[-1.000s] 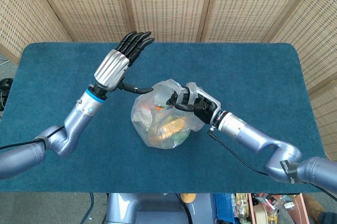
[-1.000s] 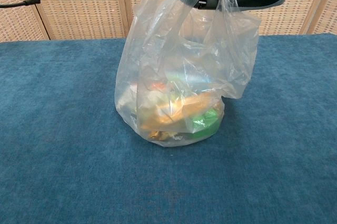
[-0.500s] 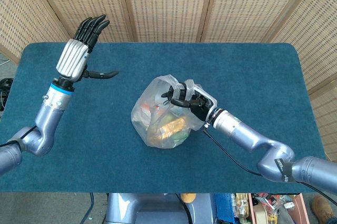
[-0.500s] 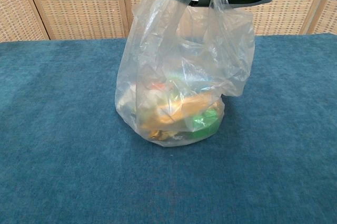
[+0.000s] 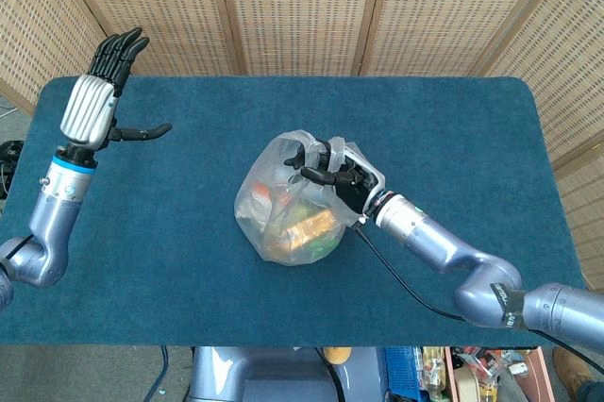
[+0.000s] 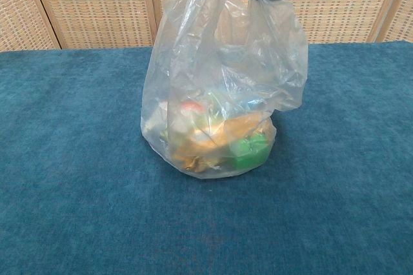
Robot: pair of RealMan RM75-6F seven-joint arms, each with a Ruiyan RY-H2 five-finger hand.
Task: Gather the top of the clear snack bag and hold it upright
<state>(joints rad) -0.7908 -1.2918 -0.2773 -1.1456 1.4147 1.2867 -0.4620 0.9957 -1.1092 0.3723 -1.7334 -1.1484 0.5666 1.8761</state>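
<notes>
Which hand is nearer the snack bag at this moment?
The right. The right hand grips the gathered top of the snack bag, holding it upright. The left hand is open, raised over the table's far left corner, well apart from the bag.

I see a clear snack bag (image 6: 219, 88) with orange, green and red packets showing through it, on a deep teal-blue table cloth (image 5: 453, 138). My right hand (image 5: 332, 174) is black; my left hand (image 5: 99, 91) has a ribbed silver back and black fingers. Behind stand tan woven screens (image 5: 302, 6).
</notes>
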